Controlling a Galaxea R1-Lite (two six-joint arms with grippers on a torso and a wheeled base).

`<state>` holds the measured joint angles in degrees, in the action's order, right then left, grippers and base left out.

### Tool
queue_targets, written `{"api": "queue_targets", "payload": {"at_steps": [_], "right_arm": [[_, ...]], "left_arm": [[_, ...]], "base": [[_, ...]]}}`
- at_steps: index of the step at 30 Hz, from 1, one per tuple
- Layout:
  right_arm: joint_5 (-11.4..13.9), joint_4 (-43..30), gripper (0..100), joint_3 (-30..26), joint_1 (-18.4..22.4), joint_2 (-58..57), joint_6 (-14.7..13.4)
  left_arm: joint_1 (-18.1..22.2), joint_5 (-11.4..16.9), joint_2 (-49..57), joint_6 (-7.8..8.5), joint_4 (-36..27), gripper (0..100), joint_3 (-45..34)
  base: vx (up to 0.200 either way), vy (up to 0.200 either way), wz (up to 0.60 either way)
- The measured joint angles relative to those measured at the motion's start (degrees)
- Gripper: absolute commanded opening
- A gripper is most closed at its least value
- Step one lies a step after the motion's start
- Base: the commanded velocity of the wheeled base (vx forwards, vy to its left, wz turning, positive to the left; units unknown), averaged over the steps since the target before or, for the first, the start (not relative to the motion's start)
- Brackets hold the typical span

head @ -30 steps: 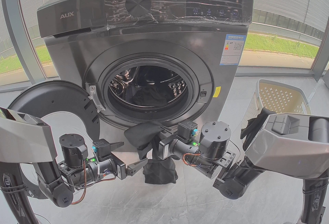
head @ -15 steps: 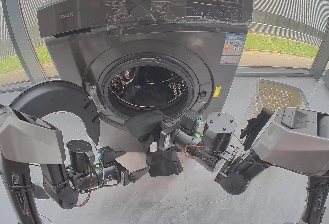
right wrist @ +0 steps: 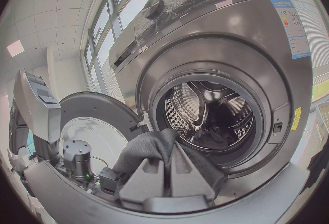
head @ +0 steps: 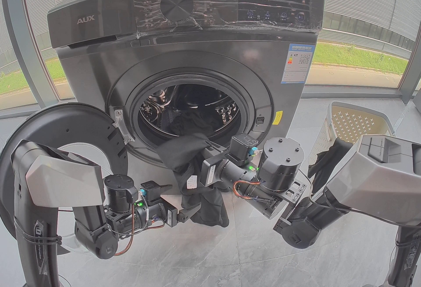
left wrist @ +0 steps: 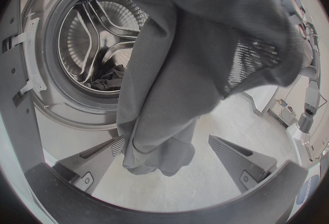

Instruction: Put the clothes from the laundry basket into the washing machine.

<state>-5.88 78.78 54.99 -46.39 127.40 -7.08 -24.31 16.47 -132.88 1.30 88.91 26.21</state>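
A black garment (head: 188,160) hangs from my right gripper (head: 205,160), which is shut on its upper fold just below the washing machine's (head: 184,60) open drum mouth. In the right wrist view both fingers (right wrist: 187,173) pinch the cloth (right wrist: 150,146). My left gripper (head: 184,198) stands open low beside the garment's hanging end. In the left wrist view that cloth (left wrist: 178,74) droops between its spread fingers (left wrist: 102,152). Dark clothes (head: 193,123) lie inside the drum. The cream laundry basket (head: 364,125) stands at the right, with another dark garment (head: 326,160) draped over its rim.
The round machine door (head: 66,134) is swung wide open to the left, close behind my left arm. Grey tiled floor (head: 245,257) stretches in front of the machine. Glass walls stand behind it.
My right gripper has raised the black garment toward the drum mouth. My left arm has moved right, bringing its open gripper near the garment's lower end.
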Motion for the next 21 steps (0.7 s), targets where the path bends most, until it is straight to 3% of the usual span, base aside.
{"api": "queue_targets", "payload": {"at_steps": [12,13,21], "right_arm": [[0.0,0.5,0,-0.7,-1.8,-1.1,-0.2],[0.0,0.5,0,-0.9,-1.9,-1.1,-0.3],[0.0,0.7,0,-1.5,-1.7,-1.2,-0.4]], "left_arm": [[0.4,-1.8,-4.0,-0.49,0.0,100,9.0],[0.4,-1.9,-4.1,-0.51,0.0,0,9.4],[0.6,-2.1,-4.2,-0.87,0.1,0,9.9]], "base": [[0.0,0.0,0.0],[0.0,0.0,0.0],[0.0,0.0,0.0]]}}
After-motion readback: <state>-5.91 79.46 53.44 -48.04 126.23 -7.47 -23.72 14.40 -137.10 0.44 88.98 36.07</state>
